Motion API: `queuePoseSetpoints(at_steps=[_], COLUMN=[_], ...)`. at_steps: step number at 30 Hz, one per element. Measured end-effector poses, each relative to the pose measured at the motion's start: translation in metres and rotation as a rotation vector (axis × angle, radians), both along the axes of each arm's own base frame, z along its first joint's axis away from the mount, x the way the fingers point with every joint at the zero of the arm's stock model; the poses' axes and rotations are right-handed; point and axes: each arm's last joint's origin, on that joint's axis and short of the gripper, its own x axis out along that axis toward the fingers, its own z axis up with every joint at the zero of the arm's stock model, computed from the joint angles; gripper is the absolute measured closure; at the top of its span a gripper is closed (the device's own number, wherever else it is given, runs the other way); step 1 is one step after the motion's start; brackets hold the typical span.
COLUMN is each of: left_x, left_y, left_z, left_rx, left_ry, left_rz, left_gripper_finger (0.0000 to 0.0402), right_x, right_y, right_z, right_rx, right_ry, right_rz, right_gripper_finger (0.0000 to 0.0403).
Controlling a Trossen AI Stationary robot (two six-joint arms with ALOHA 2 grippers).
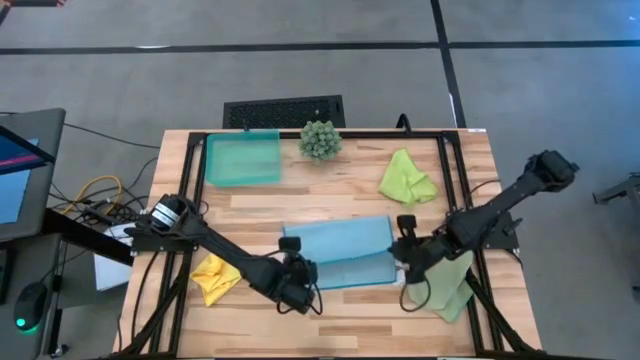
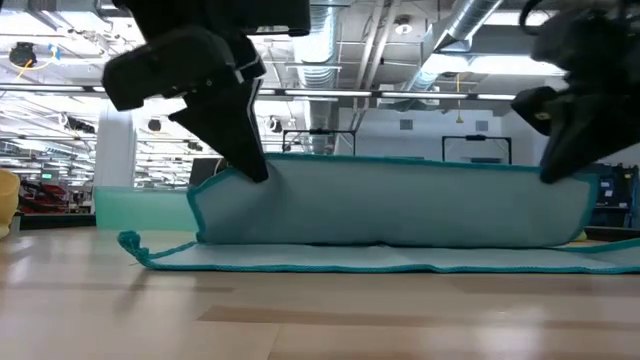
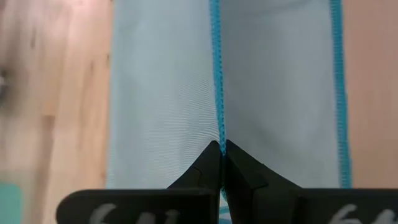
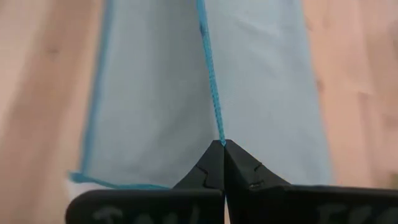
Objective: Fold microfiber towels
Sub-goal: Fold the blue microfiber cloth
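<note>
A light blue towel [image 1: 340, 245] lies mid-table with one hemmed edge raised; in the low view that raised part [image 2: 400, 205] stands like a wall over the layer on the wood. My left gripper [image 1: 300, 285] is shut on the raised edge's left end and my right gripper [image 1: 408, 272] on its right end. A yellow towel [image 1: 215, 275] lies bunched at the near left. A lime green towel [image 1: 405, 178] lies at the far right. A pale sage green towel [image 1: 450, 288] lies under my right arm. My left gripper pinches the towel's blue stitched hem [image 3: 217, 134] between its two fingers, at the left end of the raised edge [image 2: 250, 172]. It comes slanting down from the left. That end is lifted clear, and the cloth hangs from it down onto the table. My right gripper pinches the same stitched hem [image 4: 216, 130] between its two fingers, at the right end of the raised edge [image 2: 560, 172]. It comes slanting down from the right. The hem runs nearly straight between the two grippers, and the towel's lower part [image 2: 380, 258] lies on the table.
A teal tray [image 1: 243, 158] and a spiky green plant [image 1: 320, 140] stand along the far edge. Black frame rails [image 1: 445, 190] run along the table's sides. Bare wood [image 1: 330, 195] lies between the towel and the tray.
</note>
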Motion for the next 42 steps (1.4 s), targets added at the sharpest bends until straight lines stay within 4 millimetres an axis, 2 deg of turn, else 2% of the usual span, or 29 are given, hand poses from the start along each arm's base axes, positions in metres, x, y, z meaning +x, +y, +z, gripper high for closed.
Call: queuePoseSetpoints(at_steps=[5,11,18,24,27,33,42], left_x=[0.001,0.001,0.000,-0.006,-0.007,-0.004,-0.001], left_y=[-0.005,-0.006,-0.007,-0.003,-0.003,-0.010,-0.017], left_z=[0.000,-0.001,-0.002,-0.002,-0.001,-0.002,-0.001], left_rx=[-0.070,-0.112,-0.143,-0.076,-0.061,-0.180,-0.239], left_ry=[-0.007,0.011,0.053,0.139,0.155,0.170,0.148], left_rz=[-0.004,-0.015,-0.061,-0.089,-0.110,-0.188,-0.258], left_gripper_finger=[0.0401,0.0401,0.0401,0.0401,0.0401,0.0401,0.0401], right_x=[-0.002,-0.001,0.004,0.006,0.007,0.008,0.010], right_y=[0.010,0.013,0.018,0.020,0.020,0.024,0.027], right_z=[-0.001,-0.001,-0.016,-0.028,-0.029,-0.027,-0.030], right_rx=[0.058,0.081,0.075,0.056,0.055,0.116,0.166], right_ry=[-0.042,-0.052,0.022,0.078,0.080,0.084,0.100], right_rz=[0.058,0.062,0.078,0.091,0.091,0.146,0.182], right_gripper_finger=[0.0389,0.0389,0.0388,0.0387,0.0387,0.0388,0.0387])
